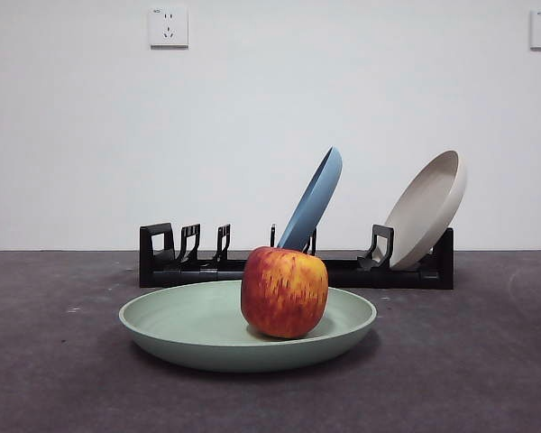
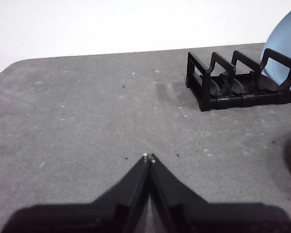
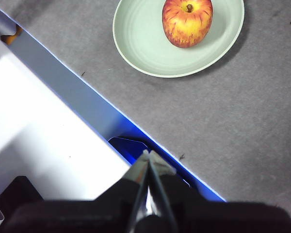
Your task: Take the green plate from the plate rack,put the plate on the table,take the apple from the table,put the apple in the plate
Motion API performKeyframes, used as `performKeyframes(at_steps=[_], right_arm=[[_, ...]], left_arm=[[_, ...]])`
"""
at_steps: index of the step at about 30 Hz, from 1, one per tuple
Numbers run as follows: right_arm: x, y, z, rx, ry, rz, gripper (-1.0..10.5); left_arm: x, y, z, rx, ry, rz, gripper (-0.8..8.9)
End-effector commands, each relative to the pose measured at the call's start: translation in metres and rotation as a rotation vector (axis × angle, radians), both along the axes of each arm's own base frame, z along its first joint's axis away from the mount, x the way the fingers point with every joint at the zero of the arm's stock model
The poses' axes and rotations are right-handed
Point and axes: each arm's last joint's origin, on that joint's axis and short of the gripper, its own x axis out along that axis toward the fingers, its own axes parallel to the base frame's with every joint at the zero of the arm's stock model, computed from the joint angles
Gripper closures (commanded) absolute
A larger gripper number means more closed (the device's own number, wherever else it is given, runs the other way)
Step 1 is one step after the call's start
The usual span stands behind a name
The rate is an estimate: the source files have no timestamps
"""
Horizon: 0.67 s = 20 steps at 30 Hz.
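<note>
The green plate (image 1: pixel 198 329) lies flat on the dark grey table (image 1: pixel 54 361), in front of the black plate rack (image 1: pixel 171 262). The red-and-yellow apple (image 1: pixel 284 291) sits upright in the plate, right of its middle. The right wrist view shows the plate (image 3: pixel 145 43) and the apple (image 3: pixel 187 22) from above. My right gripper (image 3: pixel 149 155) is shut and empty, well away from the plate, over the table's edge. My left gripper (image 2: pixel 149 157) is shut and empty above bare table, away from the rack's end (image 2: pixel 218 82). Neither gripper shows in the front view.
A blue plate (image 1: pixel 314 200) leans in the rack's middle and a beige-white plate (image 1: pixel 426 207) leans at its right end. The blue plate's edge (image 2: pixel 283 48) shows in the left wrist view. A white and blue structure (image 3: pixel 48 126) lies beyond the table's edge.
</note>
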Motion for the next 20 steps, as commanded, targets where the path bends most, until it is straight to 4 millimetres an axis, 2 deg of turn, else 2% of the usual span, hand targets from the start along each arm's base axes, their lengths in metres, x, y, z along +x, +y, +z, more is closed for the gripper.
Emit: performKeyframes(at_steps=[1, 16, 20], right_arm=[[0.0001, 0.0003, -0.0023, -0.001, 0.004, -0.004, 9.5], [0.0002, 0.0000, -0.0023, -0.001, 0.003, -0.006, 9.5], [0.0005, -0.0096, 0.0015, -0.008, -0.086, 0.004, 9.5]], left_arm=[[0.0005, 0.0003, -0.0042, -0.007, 0.010, 0.004, 8.16], [0.0005, 0.0003, -0.0042, -0.007, 0.010, 0.004, 8.16], [0.0005, 0.0003, -0.0042, -0.007, 0.010, 0.004, 8.16]])
